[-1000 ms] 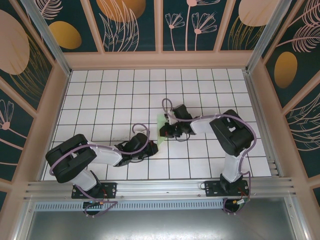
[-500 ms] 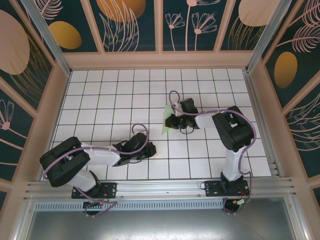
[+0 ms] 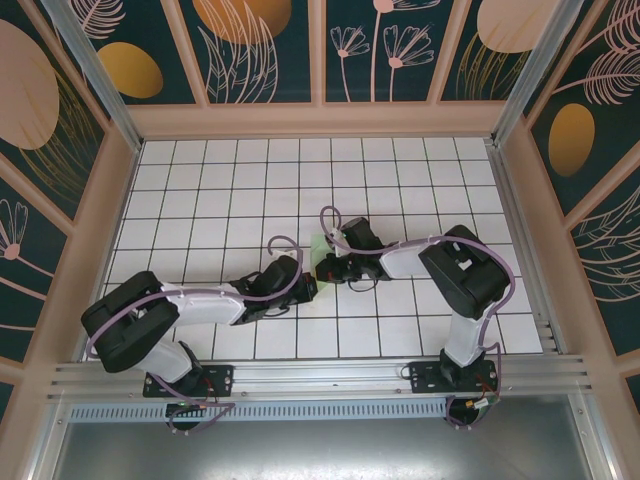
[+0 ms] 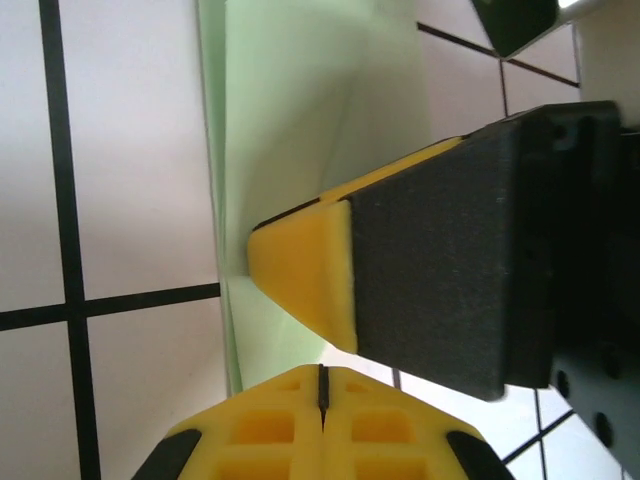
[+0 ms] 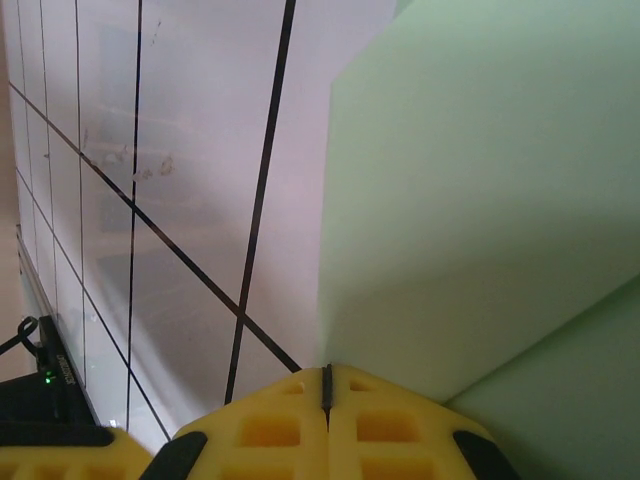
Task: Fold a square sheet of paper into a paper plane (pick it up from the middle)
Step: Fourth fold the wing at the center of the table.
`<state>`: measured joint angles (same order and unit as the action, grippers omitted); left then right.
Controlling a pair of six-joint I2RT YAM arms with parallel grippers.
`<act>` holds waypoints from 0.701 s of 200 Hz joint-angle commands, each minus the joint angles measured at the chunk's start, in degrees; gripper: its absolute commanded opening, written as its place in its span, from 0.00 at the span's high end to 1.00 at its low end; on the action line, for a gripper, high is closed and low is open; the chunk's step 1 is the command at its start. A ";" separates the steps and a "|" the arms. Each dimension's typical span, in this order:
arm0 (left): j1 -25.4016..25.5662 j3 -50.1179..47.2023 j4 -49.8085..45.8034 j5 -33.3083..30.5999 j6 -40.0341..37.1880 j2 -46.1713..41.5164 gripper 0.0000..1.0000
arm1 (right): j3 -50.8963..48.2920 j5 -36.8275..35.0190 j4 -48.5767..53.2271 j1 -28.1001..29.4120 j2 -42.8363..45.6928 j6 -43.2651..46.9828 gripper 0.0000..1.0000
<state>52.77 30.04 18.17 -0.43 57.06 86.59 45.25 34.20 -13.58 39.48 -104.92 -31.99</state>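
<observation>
The square sheet of paper (image 3: 318,248), pale mint green and folded into a narrow strip, lies at mid-table between the two arms. Only small patches of it show past the grippers from above. My right gripper (image 3: 322,268) is shut, and in the right wrist view (image 5: 326,385) a corner of the paper (image 5: 480,200) meets the seam between its fingers. My left gripper (image 3: 305,285) is shut too (image 4: 322,385), its tips at the edge of the paper (image 4: 290,120). The right gripper's yellow fingertip (image 4: 300,270) rests on the paper just ahead of it.
The white grid table (image 3: 220,200) is ringed by a low wooden rim (image 3: 320,120) and patterned walls. Both arms reach inward, their wrists almost touching at the middle. A metal rail (image 3: 320,375) runs along the near edge.
Half a second ago the right gripper held the paper farther right. It has come back left with it. The left gripper has slid forward and right and now meets it.
</observation>
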 commanded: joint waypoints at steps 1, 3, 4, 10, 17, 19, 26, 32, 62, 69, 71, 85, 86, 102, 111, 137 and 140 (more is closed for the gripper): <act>-0.54 0.82 0.17 -0.53 -0.78 1.63 1.00 | -1.41 1.33 2.93 0.77 0.18 -1.06 1.00; -0.49 0.81 0.26 -0.54 -0.80 1.71 1.00 | -1.47 1.38 2.95 0.77 0.19 -1.06 1.00; -0.57 0.81 0.31 -0.54 -0.80 1.82 1.00 | -1.43 1.39 2.90 0.77 0.17 -1.06 1.00; -0.59 0.81 0.56 -0.69 -0.79 1.98 1.00 | -1.40 1.61 2.79 0.78 0.05 -1.06 1.00; -0.58 0.91 0.63 -0.92 -0.79 2.30 1.00 | -1.43 1.81 2.78 0.77 -0.09 -1.15 1.00; -0.64 0.97 0.59 -1.01 -0.80 2.43 1.00 | -1.41 1.83 2.77 0.84 -0.15 -1.15 1.00; -0.73 0.90 0.58 -1.31 -0.89 2.74 1.00 | -1.46 1.93 2.77 0.86 -0.23 -1.23 1.00; -0.74 0.90 0.75 -1.40 -0.83 3.04 1.00 | -1.53 2.16 2.69 0.86 -0.34 -1.24 1.00; -0.75 1.15 1.36 -0.82 -0.85 4.85 1.00 | -1.51 2.38 2.73 0.86 -0.29 -1.15 1.00; -0.75 1.27 1.22 -0.60 -1.03 5.12 1.00 | -1.40 2.41 2.69 0.86 -0.30 -1.06 1.00; -0.74 1.32 1.18 -0.55 -1.06 5.20 1.00 | -1.40 2.40 2.69 0.86 -0.35 -1.06 1.00; -0.76 1.61 0.68 0.21 -1.40 5.68 1.00 | -1.10 2.20 2.85 0.78 -0.37 -0.76 1.00; -0.80 1.61 0.66 0.27 -1.41 5.74 1.00 | -1.07 2.20 2.86 0.82 -0.37 -0.73 1.00; -0.79 2.39 -1.81 1.23 -2.09 6.69 1.00 | -0.33 1.60 3.59 0.73 -0.82 -0.04 1.00; -0.75 3.06 -3.91 2.05 -2.67 7.38 1.00 | 0.13 1.27 4.04 0.58 -1.06 0.47 1.00; -0.74 4.07 -10.33 4.30 -3.97 9.50 1.00 | 1.45 0.54 4.46 -0.92 -1.55 1.35 1.00; -0.78 4.08 -11.03 4.51 -4.09 9.70 1.00 | 1.68 0.42 4.59 -1.17 -1.67 1.46 1.00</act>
<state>52.07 33.21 14.98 0.78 55.44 92.23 45.60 34.96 -12.51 39.11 -104.95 -31.86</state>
